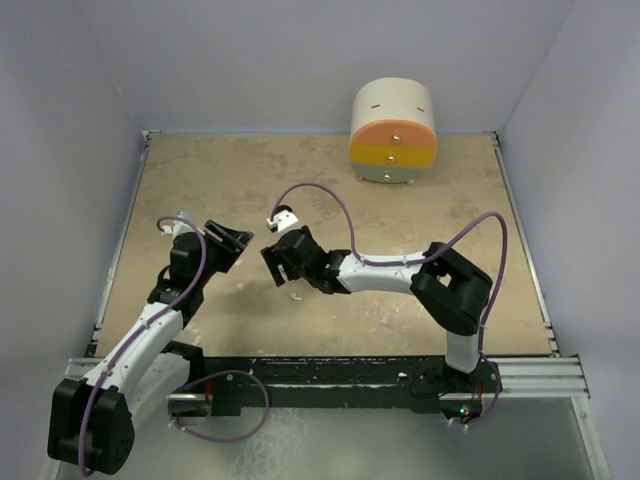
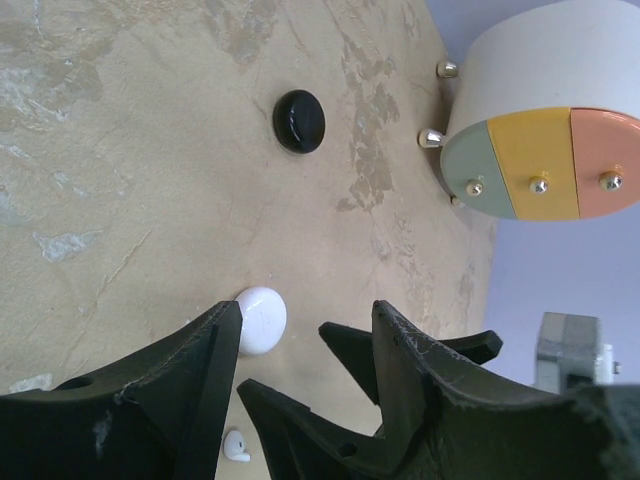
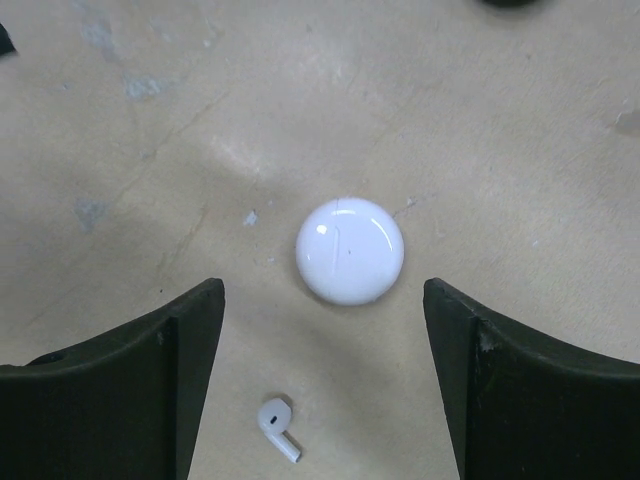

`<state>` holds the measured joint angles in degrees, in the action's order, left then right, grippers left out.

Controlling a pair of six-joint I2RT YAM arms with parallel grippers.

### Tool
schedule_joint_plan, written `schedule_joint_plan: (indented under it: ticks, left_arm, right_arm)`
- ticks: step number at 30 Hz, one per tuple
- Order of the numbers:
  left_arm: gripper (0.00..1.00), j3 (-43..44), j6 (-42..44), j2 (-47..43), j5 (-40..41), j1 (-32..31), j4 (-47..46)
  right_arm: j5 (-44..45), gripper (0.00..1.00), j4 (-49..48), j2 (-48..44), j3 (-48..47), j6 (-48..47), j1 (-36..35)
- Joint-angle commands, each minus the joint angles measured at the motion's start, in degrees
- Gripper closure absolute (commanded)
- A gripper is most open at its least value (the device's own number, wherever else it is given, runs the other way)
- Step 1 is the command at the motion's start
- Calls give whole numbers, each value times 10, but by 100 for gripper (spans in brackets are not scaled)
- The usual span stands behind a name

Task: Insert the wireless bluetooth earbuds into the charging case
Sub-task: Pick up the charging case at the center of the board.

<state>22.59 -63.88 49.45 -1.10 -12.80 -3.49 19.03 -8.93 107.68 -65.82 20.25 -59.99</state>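
Observation:
A white round charging case (image 3: 350,250) lies lid-shut on the tan table. A white earbud (image 3: 277,427) with a short stem lies just near of it. My right gripper (image 3: 322,285) hovers over both, open, with the earbud on the table between its fingers (image 3: 180,380) and untouched. In the left wrist view the same case (image 2: 262,318) and earbud (image 2: 236,446) show beside my left gripper (image 2: 308,310), which is open and holds nothing. A black round case (image 2: 299,121) lies farther out. From above, the left gripper (image 1: 228,240) and the right gripper (image 1: 275,262) nearly meet and hide the white case.
A round drawer unit (image 1: 393,132) with green, yellow and orange fronts stands at the back wall. The right gripper's black fingers (image 2: 290,420) cross the left wrist view close to my left fingers. Grey walls close the table on three sides.

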Motion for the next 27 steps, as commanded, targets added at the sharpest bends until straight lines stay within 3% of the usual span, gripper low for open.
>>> schedule_joint_plan:
  ticks: [1,27]
  left_arm:
    - [47,9,4,-12,-7,3,-8]
    - [47,7,6,-9,-9,5,-5]
  right_arm:
    - [18,17,6,6,-48,-26,3]
    - [-91,16,-49,34,-5,-65,44]
